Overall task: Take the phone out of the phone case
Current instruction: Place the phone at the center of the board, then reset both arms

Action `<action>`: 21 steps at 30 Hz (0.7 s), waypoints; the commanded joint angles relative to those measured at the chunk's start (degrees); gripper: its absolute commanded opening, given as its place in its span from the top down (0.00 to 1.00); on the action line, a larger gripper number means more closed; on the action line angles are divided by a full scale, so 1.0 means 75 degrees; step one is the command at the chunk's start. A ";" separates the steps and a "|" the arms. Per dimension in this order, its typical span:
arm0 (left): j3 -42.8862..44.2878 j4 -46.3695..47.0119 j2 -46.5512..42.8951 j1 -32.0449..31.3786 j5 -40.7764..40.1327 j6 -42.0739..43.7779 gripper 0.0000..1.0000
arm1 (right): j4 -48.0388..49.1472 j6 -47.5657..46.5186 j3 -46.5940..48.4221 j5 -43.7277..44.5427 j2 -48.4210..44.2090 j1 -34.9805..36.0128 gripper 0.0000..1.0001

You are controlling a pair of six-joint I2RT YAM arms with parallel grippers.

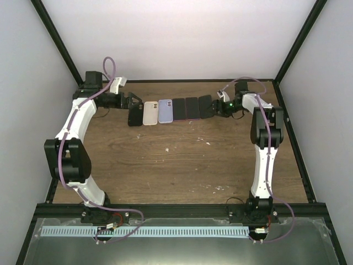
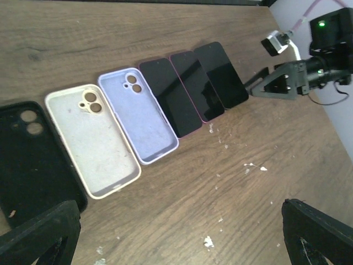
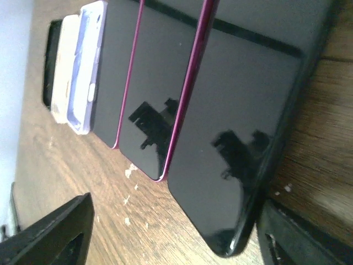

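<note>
My left gripper (image 1: pixel 131 102) hangs over the left end of the row, jaws spread wide and holding nothing; its fingers (image 2: pixel 41 234) sit at the lower corners of my left wrist view.

Below it lies the black case (image 2: pixel 30 160), empty, inside up. Just beside it is the cream case (image 2: pixel 91 141), then the lilac case (image 2: pixel 138 116), both also empty and inside up. All three have their camera cut-outs at the far end.

Next come three phones, screens up and dark. The first phone (image 2: pixel 168 96) touches the lilac case. The middle phone (image 2: pixel 196 85) has a magenta edge. The end phone (image 3: pixel 237 138) has a thicker dark rim, and I cannot tell whether that rim is a case.

All six things lie on the table (image 1: pixel 182 160) near its far edge, side by side or touching, all flat but the end phone, whose right edge is raised. Each has its long axis running near to far, leaning slightly, so the row itself runs left to right.

My right gripper (image 1: pixel 219 105) is low at the right end of the row, jaws wide apart and nothing gripped. Its fingers (image 3: pixel 52 234) are at the right long side of the end phone. The other finger is just beside the phone's corner, and I cannot tell whether it touches.
</note>
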 commanded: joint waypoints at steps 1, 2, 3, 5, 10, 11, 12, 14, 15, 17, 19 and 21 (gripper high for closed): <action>0.0052 0.0424 -0.0336 0.0217 -0.0159 0.0137 0.00 | -0.0086 -0.0467 -0.0071 0.1271 -0.0880 0.0168 0.10; -0.0008 0.0555 -0.0396 0.0286 -0.0098 0.0093 0.00 | -0.0062 -0.0544 -0.0157 0.1407 -0.1000 0.0185 0.01; -0.0099 0.0694 -0.0468 0.0357 -0.0048 0.0050 0.00 | -0.0026 -0.0610 -0.0255 0.1474 -0.1134 0.0195 0.00; -0.0245 0.1014 -0.0615 0.0520 -0.0002 -0.0129 0.00 | 0.0011 -0.0693 -0.0400 0.1571 -0.1386 0.0201 0.00; -0.0292 0.1487 -0.0860 0.1088 0.0191 -0.0573 0.00 | -0.0192 -0.1158 -0.0745 0.1798 -0.2165 0.0201 0.00; -0.0316 0.1585 -0.0911 0.1235 0.0249 -0.0677 0.00 | -0.0123 -0.1288 -0.0911 0.1854 -0.2422 0.0209 0.00; -0.0342 0.1731 -0.0969 0.1363 0.0287 -0.0801 0.00 | 0.0005 -0.1423 -0.1085 0.1922 -0.2693 0.0202 0.00; -0.0440 0.2116 -0.1122 0.1666 0.0314 -0.1123 0.00 | 0.0351 -0.1595 -0.1487 0.2029 -0.3325 0.0193 0.00; -0.0520 0.2320 -0.1210 0.1828 0.0402 -0.1264 0.00 | 0.0529 -0.1634 -0.1690 0.2088 -0.3628 0.0184 0.00; -0.0754 0.2901 -0.1412 0.2113 0.0492 -0.1598 0.00 | 0.1001 -0.1587 -0.2107 0.2220 -0.4249 0.0153 0.00; -0.1038 0.3277 -0.1648 0.2327 0.0450 -0.1793 0.00 | 0.1355 -0.1490 -0.2493 0.2250 -0.4831 0.0058 0.00; -0.1498 0.3626 -0.2024 0.2377 -0.0207 -0.1846 0.00 | 0.1884 -0.1207 -0.2953 0.2590 -0.5369 -0.0063 0.00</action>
